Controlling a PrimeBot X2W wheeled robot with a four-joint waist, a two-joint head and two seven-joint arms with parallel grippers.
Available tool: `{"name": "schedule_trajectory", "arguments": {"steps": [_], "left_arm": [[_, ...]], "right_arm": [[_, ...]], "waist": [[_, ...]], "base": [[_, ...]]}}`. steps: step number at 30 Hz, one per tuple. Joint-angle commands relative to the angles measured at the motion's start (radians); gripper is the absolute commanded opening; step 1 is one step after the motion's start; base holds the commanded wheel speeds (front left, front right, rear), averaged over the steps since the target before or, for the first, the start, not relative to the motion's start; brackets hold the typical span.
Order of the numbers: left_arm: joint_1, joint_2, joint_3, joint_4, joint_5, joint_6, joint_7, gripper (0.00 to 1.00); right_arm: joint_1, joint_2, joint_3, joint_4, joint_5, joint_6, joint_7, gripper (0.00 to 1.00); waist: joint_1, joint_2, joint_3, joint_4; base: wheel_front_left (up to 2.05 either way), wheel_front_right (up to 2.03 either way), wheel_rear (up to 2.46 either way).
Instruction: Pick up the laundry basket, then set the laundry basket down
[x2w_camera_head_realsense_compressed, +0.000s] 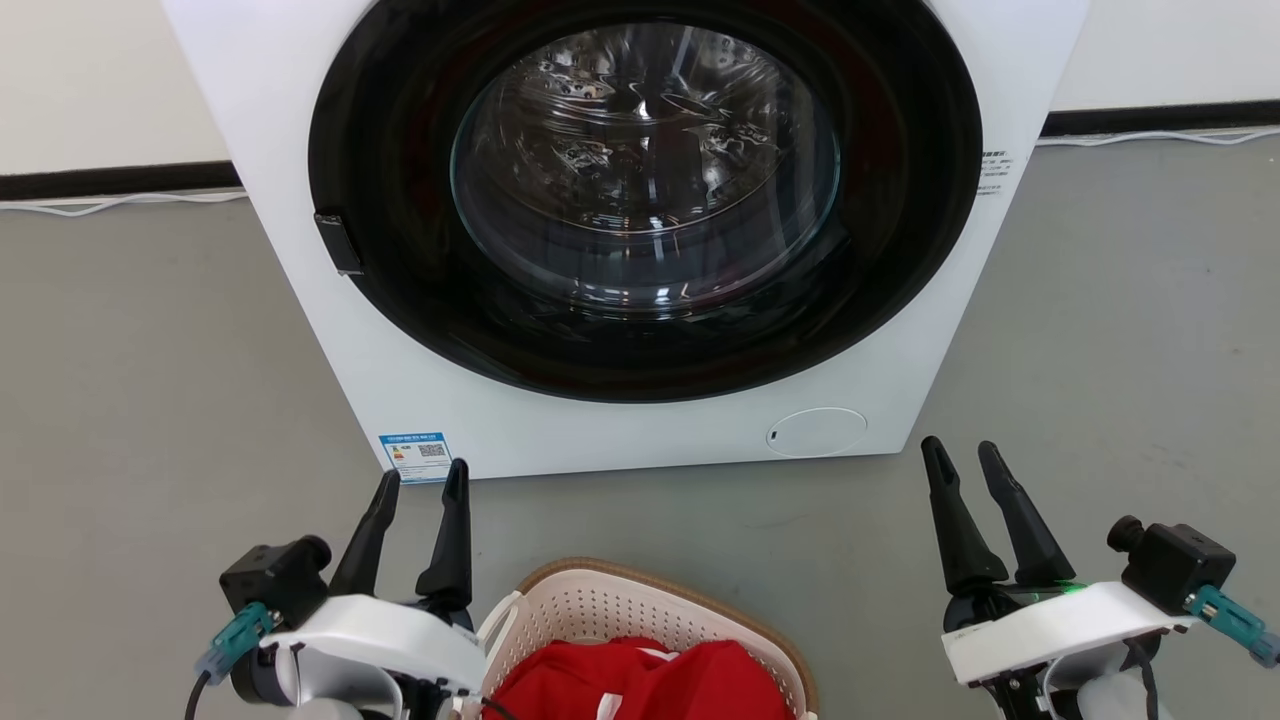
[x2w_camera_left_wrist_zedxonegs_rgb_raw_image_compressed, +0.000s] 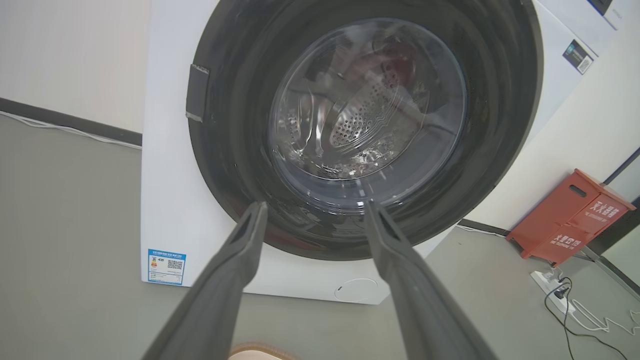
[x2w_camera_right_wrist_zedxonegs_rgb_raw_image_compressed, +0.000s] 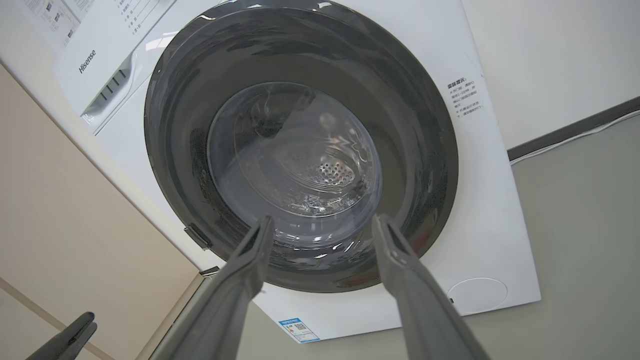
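We've done nothing yet: the laundry basket (x2w_camera_head_realsense_compressed: 600, 606) sits ungripped in front of the washing machine (x2w_camera_head_realsense_compressed: 300, 150), with left gripper (x2w_camera_head_realsense_compressed: 425, 478) and right gripper (x2w_camera_head_realsense_compressed: 960, 450) both spread, empty.

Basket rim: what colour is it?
Brown, with a woven look, above the cream-white perforated wall of the basket. It shows best in the head view.

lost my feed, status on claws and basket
Left claw open, empty. Right claw open, empty. Laundry basket between them, ungripped, red cloth inside. Washing machine ahead, door shut.
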Motion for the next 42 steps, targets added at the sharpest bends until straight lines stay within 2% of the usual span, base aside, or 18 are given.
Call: {"name": "schedule_trajectory", "arguments": {"steps": [1,19,42], "left_arm": [[-0.061,0.01,0.017,-0.036,0.038,0.011,-0.019,1.0],[-0.076,0.013,0.0,-0.053,0.213,0.03,-0.069,1.0],[-0.082,0.013,0.017,-0.046,0.194,0.031,-0.07,1.0]], "right_arm": [[-0.049,-0.013,0.023,-0.036,-0.039,0.006,-0.022,1.0],[-0.062,-0.019,0.025,-0.051,-0.209,0.007,-0.072,1.0],[-0.069,-0.011,-0.013,-0.042,-0.211,0.008,-0.073,1.0]], "waist": [[-0.0001,0.0,0.002,0.0],[-0.0001,0.0,0.01,-0.003],[-0.0001,0.0,0.038,-0.021]], "base": [[0.0,0.0,0.0],[0.0,0.0,0.0],[0.0,0.0,0.0]]}}
